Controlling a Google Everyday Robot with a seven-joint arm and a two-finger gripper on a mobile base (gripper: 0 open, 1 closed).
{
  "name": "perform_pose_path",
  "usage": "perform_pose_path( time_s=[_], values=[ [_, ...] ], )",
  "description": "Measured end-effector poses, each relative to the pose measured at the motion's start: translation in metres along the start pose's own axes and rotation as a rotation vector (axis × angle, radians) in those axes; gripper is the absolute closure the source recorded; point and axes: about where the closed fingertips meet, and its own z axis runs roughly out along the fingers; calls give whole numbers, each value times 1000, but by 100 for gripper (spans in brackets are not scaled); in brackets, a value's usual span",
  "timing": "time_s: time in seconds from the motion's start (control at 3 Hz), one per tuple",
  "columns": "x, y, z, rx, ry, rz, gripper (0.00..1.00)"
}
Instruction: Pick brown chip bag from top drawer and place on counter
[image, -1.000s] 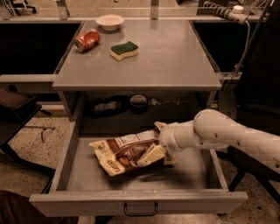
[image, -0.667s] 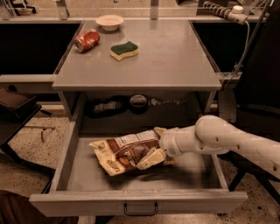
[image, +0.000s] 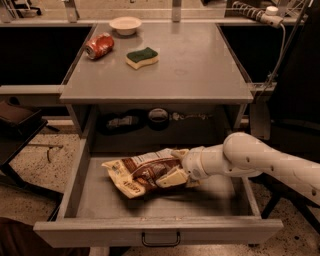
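Grey drawer (image: 100, 231): one chip bag (image: 137, 172) in one tool (image: 174, 167)

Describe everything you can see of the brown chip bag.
The brown chip bag is a crinkly, glossy, foil-like pillow, dark brown with cream-yellow ends and dark print. It lies flat and slightly askew on the floor of the open top drawer, near its middle. The gripper is at the bag's end nearest the arm, touching it.

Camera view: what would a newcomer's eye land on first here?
The white arm reaching from the right into the open top drawer, its claw at the right end of the brown chip bag lying there. On the counter above sit a red can, a green-and-yellow sponge and a small bowl, all toward the back left.
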Motion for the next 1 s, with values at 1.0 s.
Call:
perform_pose_path(
  time_s=[1.0],
  values=[
    [-133,-6,-73,79,1,-77,100]
  ],
)
